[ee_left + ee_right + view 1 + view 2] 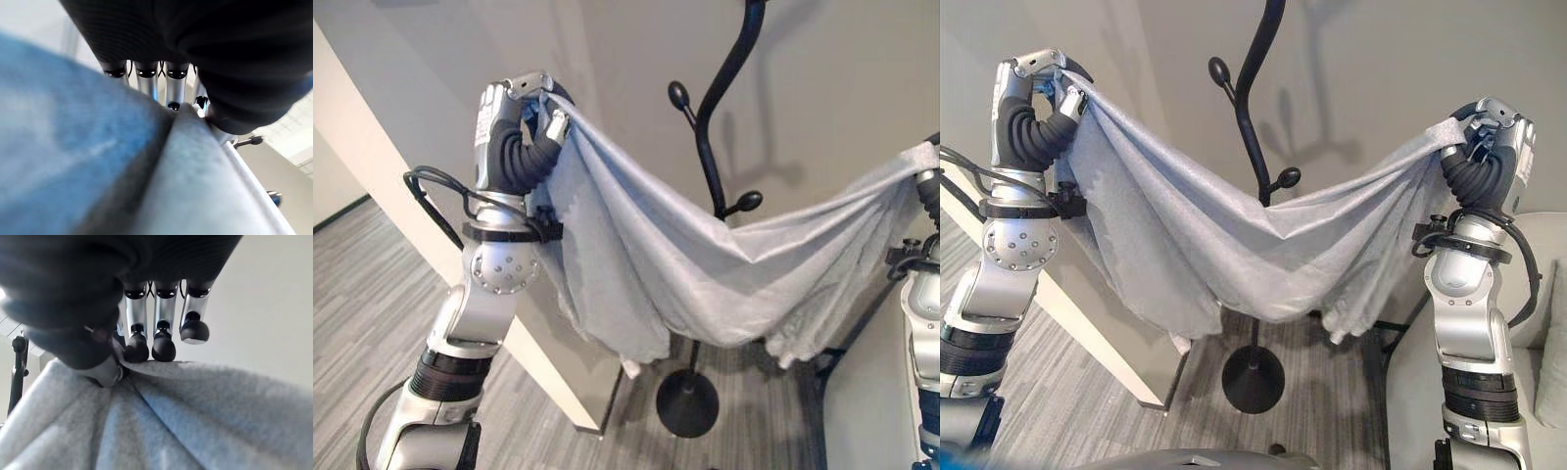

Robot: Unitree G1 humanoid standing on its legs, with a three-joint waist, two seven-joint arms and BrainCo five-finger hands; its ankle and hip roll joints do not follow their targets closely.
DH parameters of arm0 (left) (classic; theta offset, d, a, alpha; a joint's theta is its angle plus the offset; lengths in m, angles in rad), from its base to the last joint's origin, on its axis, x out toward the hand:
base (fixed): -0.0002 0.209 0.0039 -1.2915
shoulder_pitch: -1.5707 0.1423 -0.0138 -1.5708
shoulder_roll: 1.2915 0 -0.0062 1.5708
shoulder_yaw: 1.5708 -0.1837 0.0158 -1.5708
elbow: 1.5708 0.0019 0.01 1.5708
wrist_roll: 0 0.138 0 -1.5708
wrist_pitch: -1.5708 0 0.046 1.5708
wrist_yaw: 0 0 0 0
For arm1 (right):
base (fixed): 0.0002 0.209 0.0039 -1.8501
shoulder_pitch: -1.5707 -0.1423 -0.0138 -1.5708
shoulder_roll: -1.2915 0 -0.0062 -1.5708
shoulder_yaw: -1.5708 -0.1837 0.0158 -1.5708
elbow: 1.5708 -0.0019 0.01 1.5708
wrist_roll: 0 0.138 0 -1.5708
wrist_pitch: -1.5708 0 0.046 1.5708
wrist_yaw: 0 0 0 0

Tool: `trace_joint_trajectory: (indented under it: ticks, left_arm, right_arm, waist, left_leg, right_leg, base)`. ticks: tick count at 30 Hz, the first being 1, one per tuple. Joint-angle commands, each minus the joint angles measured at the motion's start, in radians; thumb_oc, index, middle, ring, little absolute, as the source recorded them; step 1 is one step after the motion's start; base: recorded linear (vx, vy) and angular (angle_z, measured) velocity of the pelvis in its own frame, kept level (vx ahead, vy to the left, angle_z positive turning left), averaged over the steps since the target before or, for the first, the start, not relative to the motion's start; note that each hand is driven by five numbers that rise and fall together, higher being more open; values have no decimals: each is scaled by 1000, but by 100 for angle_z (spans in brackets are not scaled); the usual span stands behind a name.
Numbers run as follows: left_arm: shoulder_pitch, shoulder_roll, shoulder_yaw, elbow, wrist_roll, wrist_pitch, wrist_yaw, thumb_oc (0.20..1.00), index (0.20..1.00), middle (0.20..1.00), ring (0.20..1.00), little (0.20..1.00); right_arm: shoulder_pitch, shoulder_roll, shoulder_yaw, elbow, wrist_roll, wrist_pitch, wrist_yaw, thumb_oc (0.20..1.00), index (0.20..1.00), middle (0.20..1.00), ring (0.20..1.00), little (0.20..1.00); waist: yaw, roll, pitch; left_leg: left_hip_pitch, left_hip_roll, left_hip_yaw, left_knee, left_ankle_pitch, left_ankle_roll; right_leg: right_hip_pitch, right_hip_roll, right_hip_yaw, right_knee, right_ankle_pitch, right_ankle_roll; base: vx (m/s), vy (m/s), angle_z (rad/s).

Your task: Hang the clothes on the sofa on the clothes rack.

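Grey cloth fills the space close before both wrist cameras: the garment [1234, 245], a thin pale grey piece, is off the sofa [1538, 343] and hangs in the air between the two raised hands.

The left hand [1033, 98] has its fingers curled round one upper corner, and the left wrist view shows the fabric bunched tight under the fingers [146, 83]. The right hand [1489, 147] pinches the opposite corner, with dark fingertips [164, 347] pressed onto the folded edge against the thumb. Both hands are therefore closed on the cloth.

Held at about the same height and well apart, the hands spread the garment so that its top edge runs from one to the other in a shallow sag, and the bulk droops in loose folds below. This looks meant to open the piece up and keep it clear of the floor.

Behind the sagging middle stands the clothes rack [1253, 147], a black pole with knobbed hooks on a round base. Its hooks rise above the dip in the cloth, so the top edge probably needs lifting and carrying forward over a hook.
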Motion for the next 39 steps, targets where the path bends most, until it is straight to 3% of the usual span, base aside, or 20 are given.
trace_joint_trajectory:
  ticks: [1, 8, 19, 22, 29, 36, 39]
  left_arm:
    - [-46, 33, -8, -25, 47, -46, -6, 200, 200, 200, 200, 200]
    - [-107, 43, -63, -102, 48, -68, -33, 200, 200, 200, 200, 200]
    - [-267, 14, -160, -92, 58, -66, -7, 200, 200, 200, 200, 200]
    - [-430, -1, -251, -49, 77, -60, 10, 200, 200, 200, 200, 200]
    - [-642, 7, -358, 70, 122, -40, 49, 200, 200, 200, 200, 200]
    - [-843, 27, -450, 215, 149, -20, 96, 200, 200, 200, 200, 200]
    - [-945, 37, -510, 327, 140, -7, 128, 200, 200, 200, 200, 200]
  right_arm:
    - [-45, 8, -67, -39, -6, -68, -32, 200, 200, 200, 200, 200]
    - [-77, 18, -51, -62, 17, -97, -45, 200, 200, 200, 200, 200]
    - [-200, 1, 16, -52, 8, -91, -80, 200, 200, 200, 200, 200]
    - [-320, -44, 79, -22, 4, -79, -100, 200, 200, 200, 200, 200]
    - [-470, -121, 166, 51, -1, -53, -124, 200, 200, 200, 200, 200]
    - [-677, -231, 281, 206, 17, -14, -143, 200, 200, 200, 200, 200]
    - [-833, -289, 390, 350, 51, 10, -147, 200, 200, 200, 200, 200]
  waist:
    - [5, 0, -74]
    - [-1, 4, -79]
    - [6, -1, -85]
    - [9, -6, -98]
    - [12, -11, -115]
    - [27, -20, -127]
    - [38, -27, -129]
  left_leg:
    - [6, 64, -113, 12, -110, 0]
    - [12, 63, -100, 12, -115, 3]
    - [17, 61, -97, 12, -114, 3]
    - [22, 61, -96, 12, -115, 1]
    - [26, 64, -94, 12, -114, -4]
    - [26, 66, -96, 12, -110, -11]
    - [24, 67, -98, 12, -105, -17]
  right_leg:
    - [-65, -67, -25, 18, -108, 72]
    - [-68, -69, -21, 18, -104, 75]
    - [-64, -68, -18, 18, -101, 75]
    - [-60, -68, -20, 18, -101, 77]
    - [-58, -68, -24, 18, -100, 82]
    - [-53, -68, -37, 18, -101, 88]
    - [-50, -67, -47, 18, -102, 91]
  base:
    - [0, 0, 0]
    - [0, 0, 0]
    - [0, 0, 0]
    - [0, 0, 0]
    - [0, 0, 0]
    - [2, 0, 1]
    - [0, 0, 0]
